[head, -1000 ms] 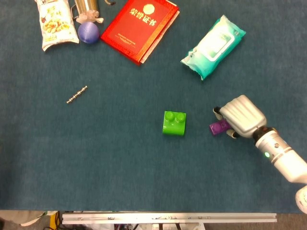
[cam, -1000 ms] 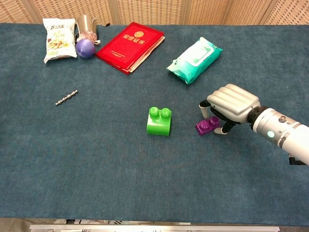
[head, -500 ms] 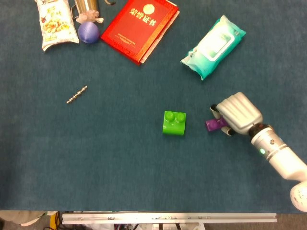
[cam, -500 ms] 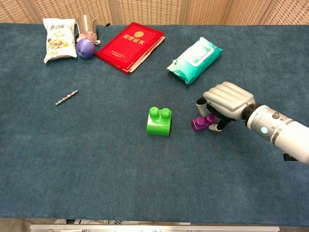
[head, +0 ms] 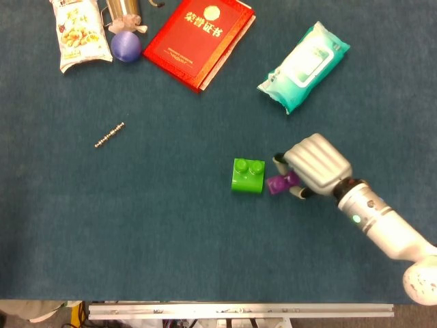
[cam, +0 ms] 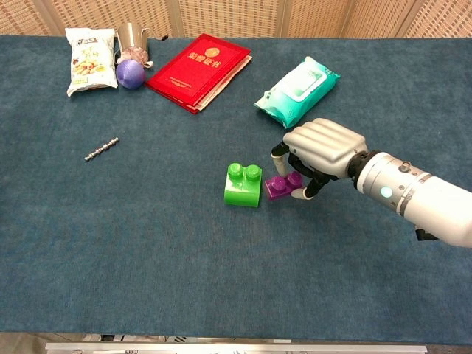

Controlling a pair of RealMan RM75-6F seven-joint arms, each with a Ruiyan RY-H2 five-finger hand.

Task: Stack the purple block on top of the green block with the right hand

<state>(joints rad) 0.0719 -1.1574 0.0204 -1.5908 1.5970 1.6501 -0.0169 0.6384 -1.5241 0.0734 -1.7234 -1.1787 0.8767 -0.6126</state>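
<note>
**Right beside the green block, purple one in my grip, not stacked yet**

Over on the blue table (cam: 147,243) my right hand (cam: 321,152) has its fingers curled down around the purple block (cam: 279,184), pinching it from the side. That block sits just beside the green block (cam: 243,184), close enough that in the head view I can't tell whether they touch. It looks low, roughly level with the green one rather than above it.

What worries me: if I go sideways from this height, purple will shove green instead of landing on it. My hand leaves most of the block in view, so I can see the studs to line them up, but a tilted drop could roll off. The grip looks shallow too, so it might slip on the lift.

Containers: only a metal cup (cam: 131,35) at the far back, behind a purple ball (cam: 130,74). Can't see what's inside. My left hand isn't showing anywhere.
</note>
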